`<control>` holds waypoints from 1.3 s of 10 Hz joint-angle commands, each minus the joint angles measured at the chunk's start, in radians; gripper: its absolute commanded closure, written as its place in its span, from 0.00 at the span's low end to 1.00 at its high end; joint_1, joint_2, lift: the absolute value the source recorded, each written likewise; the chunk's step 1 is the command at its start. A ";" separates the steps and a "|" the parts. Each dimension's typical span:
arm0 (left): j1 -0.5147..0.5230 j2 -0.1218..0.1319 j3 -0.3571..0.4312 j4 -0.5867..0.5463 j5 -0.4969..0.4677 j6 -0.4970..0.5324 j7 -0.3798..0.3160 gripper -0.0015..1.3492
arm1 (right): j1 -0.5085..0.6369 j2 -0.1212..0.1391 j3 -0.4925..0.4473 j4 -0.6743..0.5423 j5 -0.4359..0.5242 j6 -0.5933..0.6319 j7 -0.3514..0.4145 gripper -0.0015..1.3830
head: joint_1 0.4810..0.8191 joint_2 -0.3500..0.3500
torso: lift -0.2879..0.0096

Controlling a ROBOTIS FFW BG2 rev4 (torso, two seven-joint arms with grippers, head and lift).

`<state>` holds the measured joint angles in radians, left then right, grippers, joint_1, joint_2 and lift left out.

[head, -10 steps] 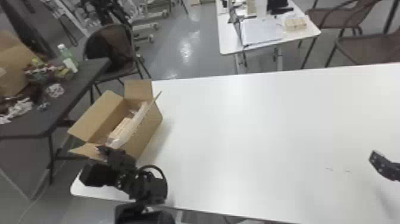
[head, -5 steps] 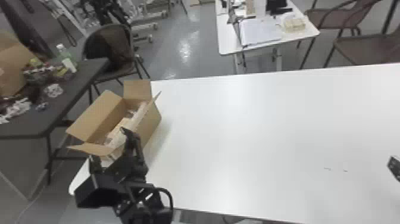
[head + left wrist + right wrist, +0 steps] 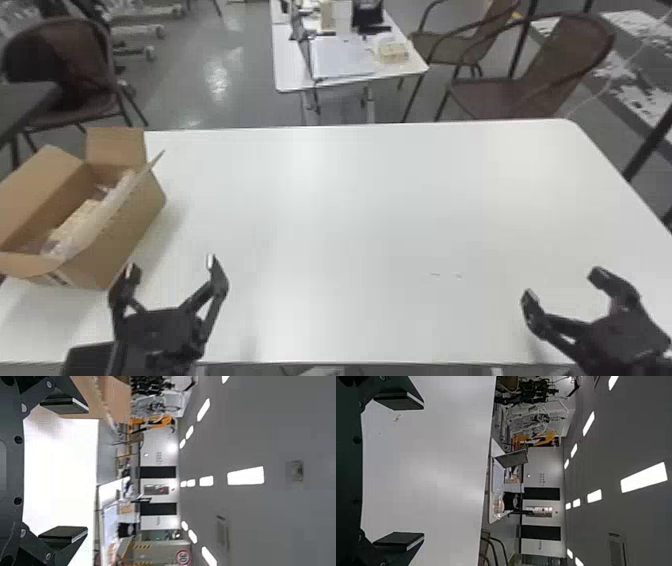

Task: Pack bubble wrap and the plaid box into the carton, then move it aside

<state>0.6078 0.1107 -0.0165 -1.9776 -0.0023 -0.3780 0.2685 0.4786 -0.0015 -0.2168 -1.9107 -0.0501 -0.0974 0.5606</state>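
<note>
Carton [image 3: 125,240], open, resting upright at the left end of the desk [image 3: 350,225]. Its long axis runs obliquely, from the near-left corner region toward the desk's far edge, the far end lying farther right. The flaps stand open: the far flap [image 3: 116,147] raised, the left flap [image 3: 37,182] leaning outward, the near flap [image 3: 35,265] folded out over the near end. Within the carton lies the plaid box [image 3: 75,220], pale, its long axis roughly parallel to the carton's; translucent bubble wrap [image 3: 97,222] extends along the right-hand inner side, beside the plaid box. Left gripper [image 3: 170,265]: near the carton's near-right corner, pointing toward the far edge, jaws spread with nothing between them; whether it touches the cardboard cannot be told. Right gripper [image 3: 562,285]: above the near-right part of the desk, well apart from the carton, jaws likewise spread and holding nothing.
</note>
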 commanded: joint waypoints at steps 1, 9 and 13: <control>0.055 0.021 0.001 0.002 0.015 0.036 -0.014 0.17 | 0.072 0.002 -0.001 0.015 0.036 -0.061 -0.013 0.10 | 0.63 0.59 | 0.41; 0.056 0.046 -0.016 0.043 0.067 0.053 -0.063 0.17 | 0.115 0.002 0.023 0.012 0.050 -0.090 -0.051 0.10 | 0.63 0.59 | 0.41; 0.058 0.023 -0.007 0.051 0.081 0.054 -0.086 0.17 | 0.109 0.002 0.034 0.016 0.044 -0.102 -0.053 0.10 | 0.63 0.60 | 0.41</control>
<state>0.6654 0.1344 -0.0234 -1.9281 0.0758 -0.3238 0.1818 0.5889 -0.0015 -0.1847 -1.8944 -0.0061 -0.1969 0.5082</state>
